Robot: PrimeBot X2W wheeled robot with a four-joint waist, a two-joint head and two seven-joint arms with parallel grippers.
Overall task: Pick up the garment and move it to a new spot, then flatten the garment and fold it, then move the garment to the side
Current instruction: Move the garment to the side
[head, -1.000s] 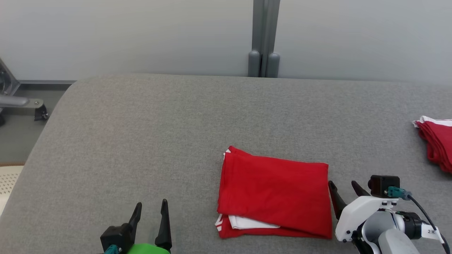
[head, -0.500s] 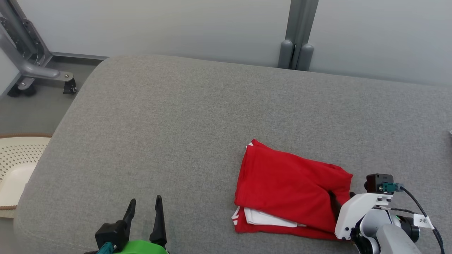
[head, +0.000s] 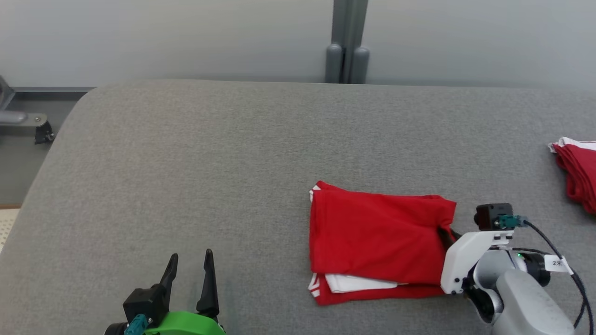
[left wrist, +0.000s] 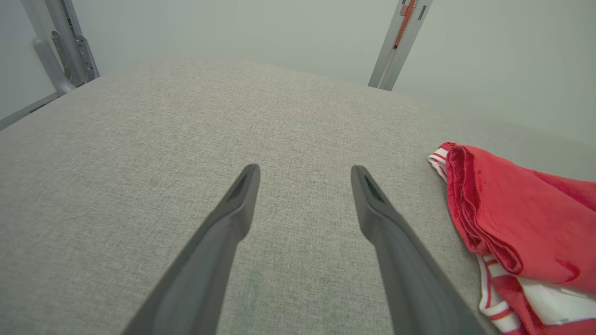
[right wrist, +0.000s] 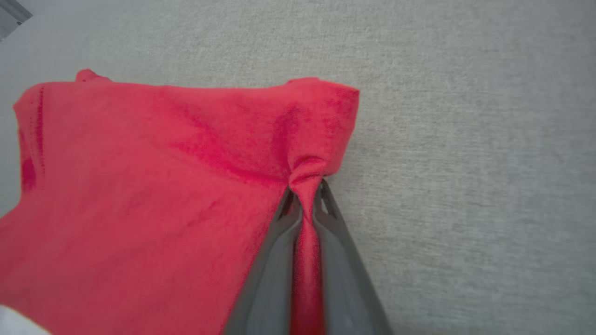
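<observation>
GARMENT: folded red garment [head: 378,232] lies flat on grey counter [head: 209,163], right of centre | RIGHT: right fingers [right wrist: 285,223] clenched on a bunched pinch of its right edge; arm low, reaching in from the right | LEFT: left fingers [left wrist: 237,209] released, spread apart, pointing forward, well left of garment

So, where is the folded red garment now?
In the head view the garment lies right of centre on the grey cushion, its right edge pinched by the right gripper.
</observation>
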